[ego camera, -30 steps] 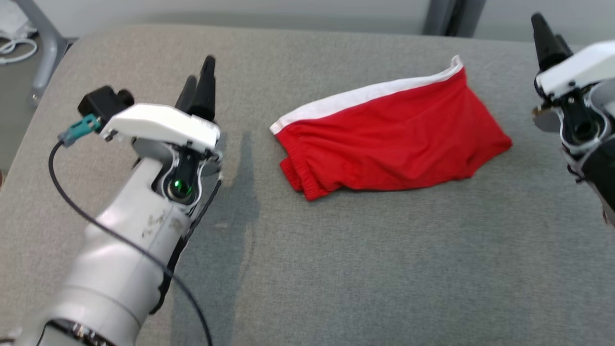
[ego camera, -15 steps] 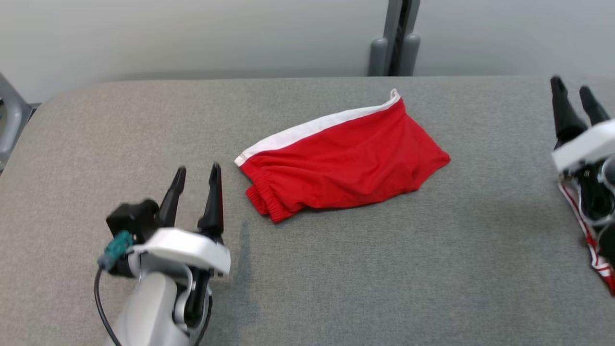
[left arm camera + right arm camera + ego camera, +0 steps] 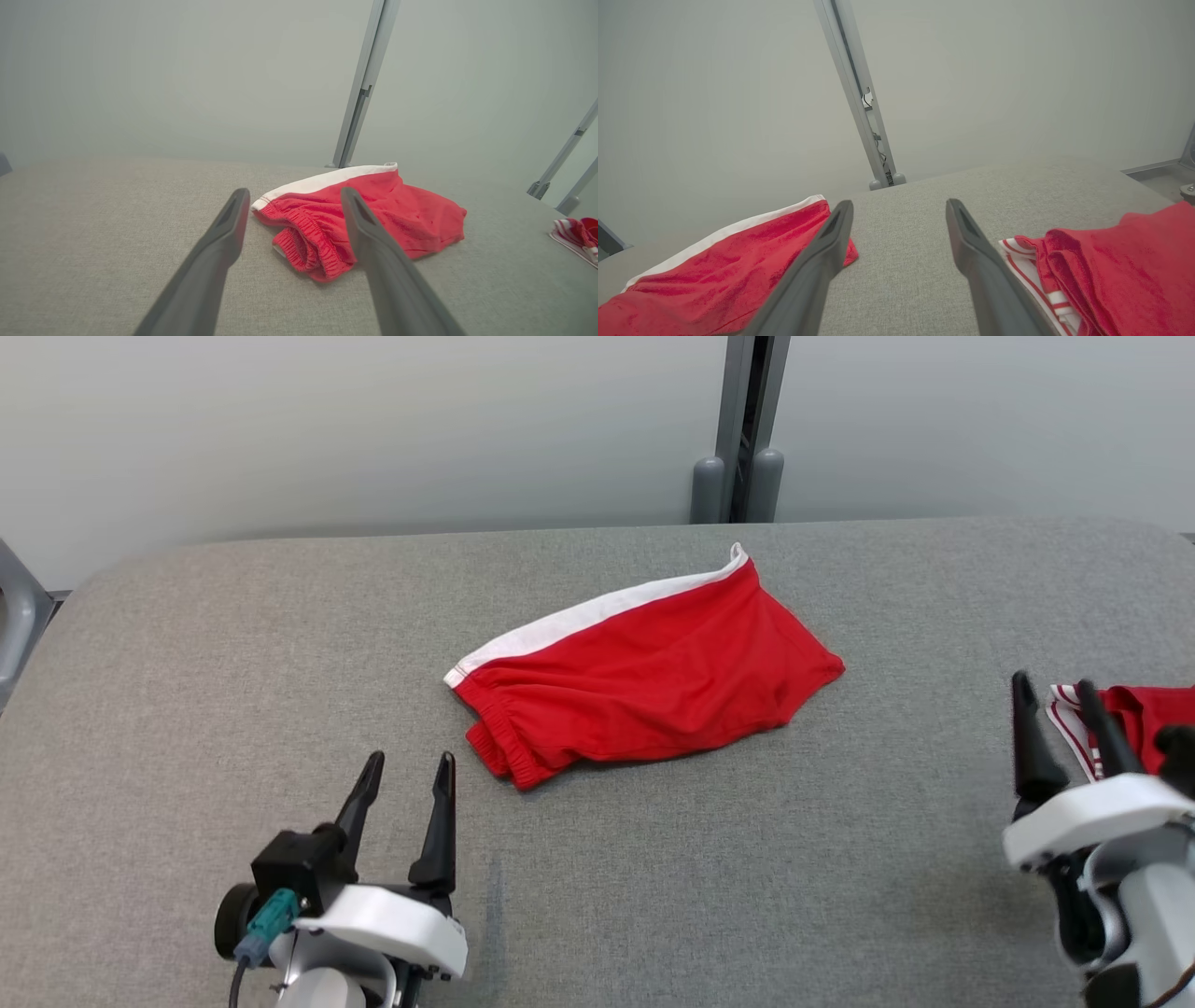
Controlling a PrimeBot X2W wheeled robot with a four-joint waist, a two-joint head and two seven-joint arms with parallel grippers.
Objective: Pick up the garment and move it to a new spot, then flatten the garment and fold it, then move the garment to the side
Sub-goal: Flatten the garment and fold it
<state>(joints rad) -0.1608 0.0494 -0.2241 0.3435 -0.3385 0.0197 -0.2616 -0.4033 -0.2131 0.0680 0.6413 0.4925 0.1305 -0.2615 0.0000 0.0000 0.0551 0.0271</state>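
The garment (image 3: pixel 644 681), red shorts with a white band along the far edge, lies folded and a little rumpled in the middle of the grey padded table (image 3: pixel 653 896). My left gripper (image 3: pixel 409 763) is open near the front left, its fingers pointing at the garment's near-left corner from a short distance away. In the left wrist view the garment (image 3: pixel 387 214) sits just beyond the open left gripper (image 3: pixel 294 193). My right gripper (image 3: pixel 1053 686) is open at the front right, with nothing in it. The right wrist view has the garment (image 3: pixel 738 261) at the left of the right gripper (image 3: pixel 899 204).
A second red cloth with white stripes (image 3: pixel 1134 709) lies at the table's right edge, close to the right gripper's fingers, also seen as a folded red cloth (image 3: pixel 1120 261). A grey post (image 3: pixel 742 429) stands behind the table against a pale wall. A metal frame (image 3: pixel 14 616) is at the far left.
The head camera has pulled back and up, shifting the whole picture. Both arms have drawn back toward the table's near edge, still open. The striped cloth at the right has come into view.
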